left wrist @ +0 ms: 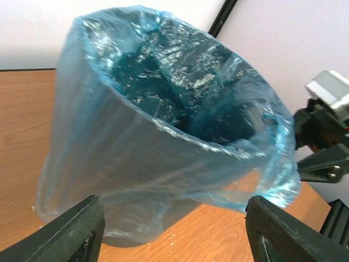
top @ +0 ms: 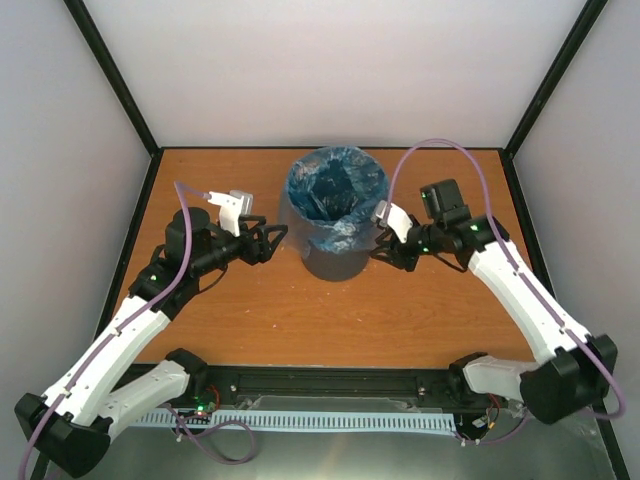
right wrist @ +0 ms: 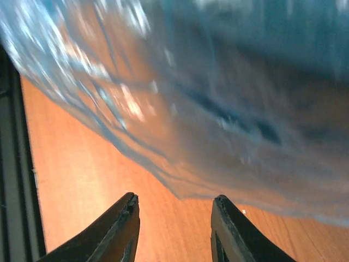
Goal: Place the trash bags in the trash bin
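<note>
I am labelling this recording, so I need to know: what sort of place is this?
Probably a robot test cell in a laboratory, not a home: plain white walls in a black frame, one wooden table, two robot arms bolted to its near edge.

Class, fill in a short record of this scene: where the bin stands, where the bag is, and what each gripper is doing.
Bin: upright on the table
Bag: lining the bin, edge draped over its rim
Left gripper: open, facing the bin
Right gripper: open, close to the bag's overhang, gripping nothing
</note>
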Action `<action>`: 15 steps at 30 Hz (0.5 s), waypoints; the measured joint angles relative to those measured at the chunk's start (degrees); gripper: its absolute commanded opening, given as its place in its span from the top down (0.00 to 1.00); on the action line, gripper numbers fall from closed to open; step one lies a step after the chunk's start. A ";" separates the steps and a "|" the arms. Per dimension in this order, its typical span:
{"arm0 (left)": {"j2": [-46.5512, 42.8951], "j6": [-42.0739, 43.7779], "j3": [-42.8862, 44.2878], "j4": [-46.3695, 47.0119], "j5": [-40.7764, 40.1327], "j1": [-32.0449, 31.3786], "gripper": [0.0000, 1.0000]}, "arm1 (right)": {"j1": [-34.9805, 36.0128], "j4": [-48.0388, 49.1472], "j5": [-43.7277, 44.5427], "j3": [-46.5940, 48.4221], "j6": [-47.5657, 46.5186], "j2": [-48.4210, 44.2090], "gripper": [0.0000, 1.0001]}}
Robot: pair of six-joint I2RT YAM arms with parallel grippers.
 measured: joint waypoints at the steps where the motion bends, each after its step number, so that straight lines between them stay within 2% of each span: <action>1: 0.02 0.07 0.00 0.00 -0.13 0.00 0.28 | 0.04 0.52 0.74 0.33 -0.02 1.42 0.58; 4: 0.00 0.31 0.00 0.00 -0.52 0.00 0.28 | 0.07 0.96 3.32 -0.63 0.07 0.26 0.54; 10: 0.37 1.36 0.02 -0.20 -0.26 0.00 0.30 | 1.07 0.44 2.49 -0.35 1.07 -11.80 0.57; 15: 4.02 1.77 0.11 2.45 4.85 -0.57 0.29 | 4.07 1.81 2.73 1.66 0.79 -7.21 0.57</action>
